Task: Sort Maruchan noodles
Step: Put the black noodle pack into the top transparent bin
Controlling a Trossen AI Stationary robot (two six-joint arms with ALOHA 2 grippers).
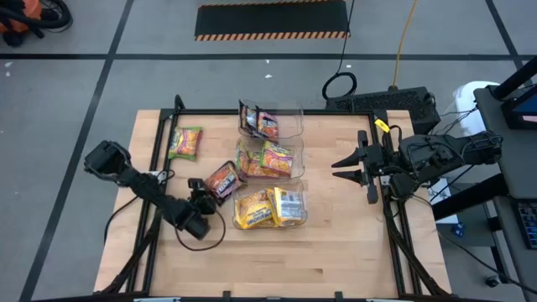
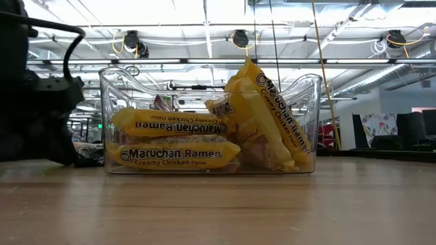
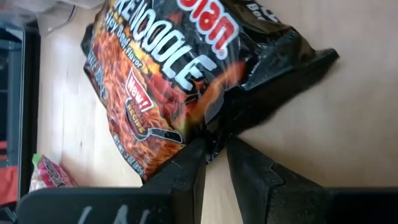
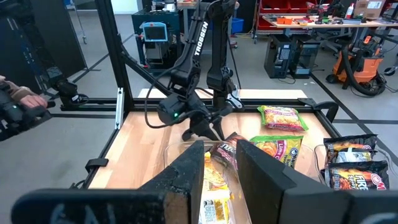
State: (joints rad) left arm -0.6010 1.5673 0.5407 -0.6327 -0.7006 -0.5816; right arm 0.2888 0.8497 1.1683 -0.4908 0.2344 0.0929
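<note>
Three clear bins stand in a row at mid-table. The far one [image 1: 270, 122] holds dark Maruchan noodles, the middle one [image 1: 268, 158] green-yellow ones, and the near one [image 1: 270, 208] yellow ones [image 2: 170, 155]. A dark fire-noodle packet [image 1: 222, 179] is left of the middle bin, with my left gripper [image 1: 210, 186] part open at it. One green-yellow packet [image 1: 186, 143] lies flat on the table at the far left. My right gripper [image 1: 340, 166] hangs open and raised to the right of the bins, with nothing between its fingers [image 4: 186, 168]. My left gripper has an edge of the dark packet [image 3: 217, 134] between its two fingers, about midway along that edge. The fingers [image 3: 186, 165] slant down at it from the table's near left. The rest of the packet spreads away beyond the fingertips. Whether it is clear of the table cannot be told.
A black frame rail [image 1: 155, 159] runs along the table's left side and another [image 1: 393, 210] along its right. Bare wood lies along the near edge [image 1: 277, 268]. A person's hand [image 4: 18, 102] shows beyond the table's near side.
</note>
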